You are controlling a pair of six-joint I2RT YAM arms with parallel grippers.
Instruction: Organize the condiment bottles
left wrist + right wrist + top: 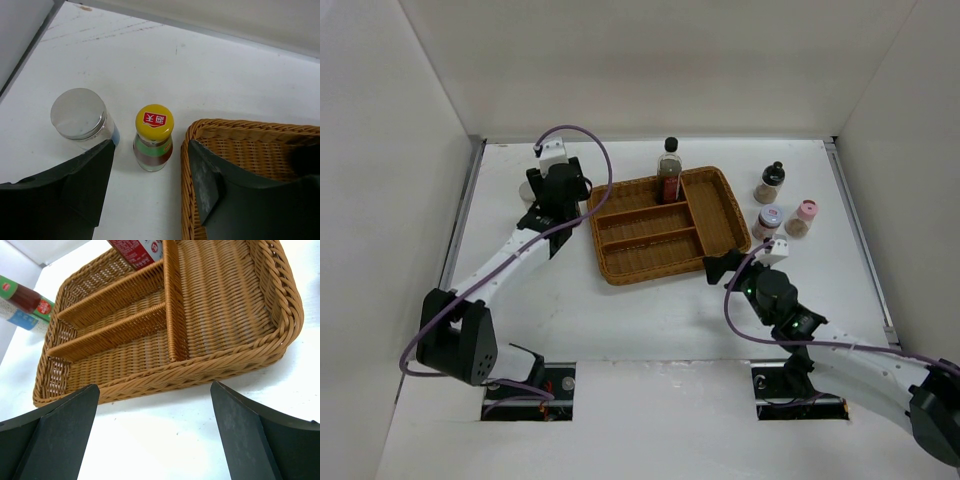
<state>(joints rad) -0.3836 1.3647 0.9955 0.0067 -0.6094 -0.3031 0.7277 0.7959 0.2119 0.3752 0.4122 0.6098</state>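
From above, dark bottle (669,172) stood in far slot of wicker tray (620,272), three shakers (768,221) grouped right of it, left wrist, left gripper (150,150) held part open, empty, yellow-capped bottle (154,122) and silver-lid jar (80,115) stood just outside the tray, right wrist, right gripper (154,400) spread open, empty, faced at the tray's near rim.

We see a rough, woven wicker tray (200,371), a clear-walled jar (78,113) with a satin-smooth metal lid, a yellow-capped bottle (154,131) whose plastic cap is glossy, and a smooth, matt white worktop (200,70).
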